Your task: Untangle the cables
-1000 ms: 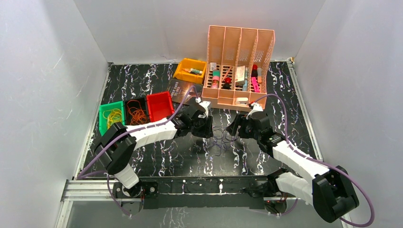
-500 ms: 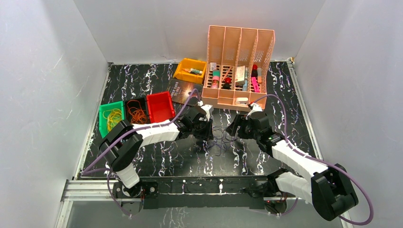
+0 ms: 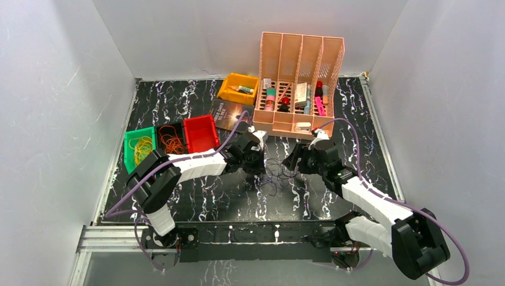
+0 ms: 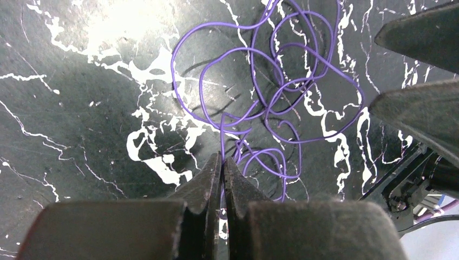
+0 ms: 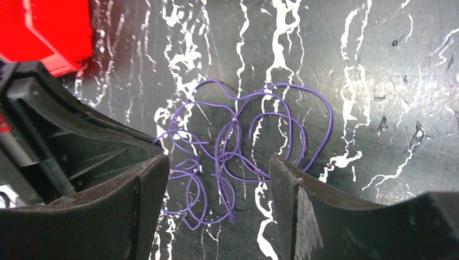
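Observation:
A loose tangle of thin purple cable lies on the black marbled table between my two grippers. My left gripper is at its left edge. In the left wrist view its jaws are shut on one strand of the purple cable, which runs up from between the tips. My right gripper hovers over the tangle's right side. In the right wrist view it stands open, its fingers straddling the purple cable without touching it. Yellow cables and orange cables lie in bins at the left.
A green bin, a black bin and a red bin stand in a row at the left. At the back are a yellow bin, a dark book and a pink divided organiser holding small items.
My left gripper has closed, pinching a strand of the purple cable, and its arm has settled slightly lower. The right gripper has stayed open in place.

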Tool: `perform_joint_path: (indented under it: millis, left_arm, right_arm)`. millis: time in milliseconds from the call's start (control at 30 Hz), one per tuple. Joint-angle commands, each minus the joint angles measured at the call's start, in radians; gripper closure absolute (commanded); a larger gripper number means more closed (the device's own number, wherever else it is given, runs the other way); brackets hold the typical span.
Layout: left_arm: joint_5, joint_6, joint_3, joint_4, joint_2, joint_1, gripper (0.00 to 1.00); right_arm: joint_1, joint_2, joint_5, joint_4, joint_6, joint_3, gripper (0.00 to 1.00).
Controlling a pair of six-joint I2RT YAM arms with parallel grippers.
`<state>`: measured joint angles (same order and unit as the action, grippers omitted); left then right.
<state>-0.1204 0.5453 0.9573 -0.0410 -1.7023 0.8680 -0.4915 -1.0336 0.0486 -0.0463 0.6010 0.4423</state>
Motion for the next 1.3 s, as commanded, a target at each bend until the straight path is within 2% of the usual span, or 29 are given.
perform_joint_path:
  millis: [0, 167, 333, 400, 467, 667, 833, 967, 1267]
  left_arm:
    - [0.009, -0.029, 0.098, 0.083, 0.007, 0.006, 1.00]
    - [0.018, -0.046, 0.170, 0.184, 0.015, 0.005, 1.00]
    - [0.018, -0.082, 0.197, 0.242, 0.069, 0.006, 1.00]
    - [0.019, -0.105, 0.212, 0.265, 0.090, 0.006, 1.00]
    - [0.038, -0.127, 0.231, 0.289, 0.106, 0.006, 1.00]
    - [0.066, -0.180, 0.288, 0.335, 0.140, 0.006, 1.00]
    - [0.080, -0.200, 0.325, 0.346, 0.154, 0.006, 1.00]
    - [0.113, -0.212, 0.362, 0.369, 0.156, 0.005, 1.00]
    - [0.054, -0.255, 0.425, 0.407, 0.159, 0.004, 1.00]
  right_arm:
    - [-0.003, 0.102, 0.013, -0.061, 0.008, -0.005, 0.23]
    - [-0.002, 0.225, 0.012, -0.199, -0.053, -0.047, 0.22]
    - [-0.003, 0.246, -0.036, -0.170, -0.198, -0.003, 0.22]
    - [-0.002, 0.251, -0.042, -0.178, -0.210, 0.008, 0.14]
    - [-0.004, 0.262, 0.015, -0.196, -0.251, 0.019, 0.09]
    - [-0.003, 0.291, 0.155, -0.334, -0.288, -0.010, 0.08]
    - [-0.003, 0.298, 0.206, -0.548, -0.273, -0.115, 0.04]
    - [-0.004, 0.280, 0.216, -0.662, -0.257, -0.159, 0.02]
    - [-0.003, 0.113, 0.194, -0.681, -0.231, -0.088, 0.02]
